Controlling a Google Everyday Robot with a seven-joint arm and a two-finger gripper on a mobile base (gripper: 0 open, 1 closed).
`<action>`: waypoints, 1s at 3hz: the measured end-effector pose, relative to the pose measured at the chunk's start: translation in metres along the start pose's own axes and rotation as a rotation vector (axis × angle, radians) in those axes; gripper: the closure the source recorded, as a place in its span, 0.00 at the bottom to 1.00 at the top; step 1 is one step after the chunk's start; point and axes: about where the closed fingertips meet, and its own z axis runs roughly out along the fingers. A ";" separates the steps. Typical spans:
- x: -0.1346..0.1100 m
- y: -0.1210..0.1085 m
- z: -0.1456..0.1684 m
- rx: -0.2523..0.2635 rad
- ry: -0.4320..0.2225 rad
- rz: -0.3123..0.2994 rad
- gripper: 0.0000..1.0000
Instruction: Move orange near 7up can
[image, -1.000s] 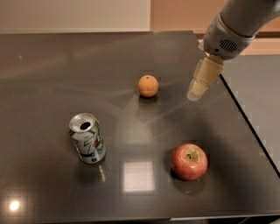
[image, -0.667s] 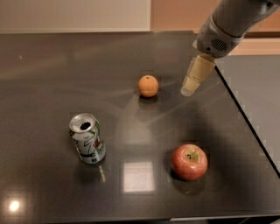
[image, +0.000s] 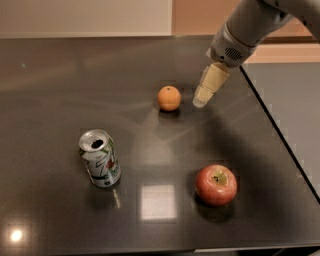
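While the grey arm (image: 245, 30) reaches in from the upper right corner of the view, the gripper (image: 199, 102) hangs at its end over the dark, glossy table (image: 60, 75), its cream-coloured tip angled down and to the left. From this side-on angle it cannot be told whether the gripper is open or closed, and it holds nothing. The tip sits well above the tabletop, clear of the surface.

The orange (image: 169, 98) rests on the table just left of the gripper tip, with a narrow gap between them and no touch. Its small dark stem dot faces up.

The 7up can (image: 100, 158) stands upright well away from the gripper, far down and to the left of it and closer to the camera, with its silver top showing a dark opening. The orange lies between the gripper and the can's side of the table, yet well apart from the can.

A red apple (image: 215, 184) sits below the gripper in the view, toward the near edge and slightly to the right, clearly apart from the gripper and the orange.
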 end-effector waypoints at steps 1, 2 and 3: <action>-0.007 -0.001 0.010 -0.019 -0.018 -0.004 0.00; -0.019 0.002 0.033 -0.047 -0.041 -0.016 0.00; -0.031 0.008 0.055 -0.081 -0.049 -0.032 0.00</action>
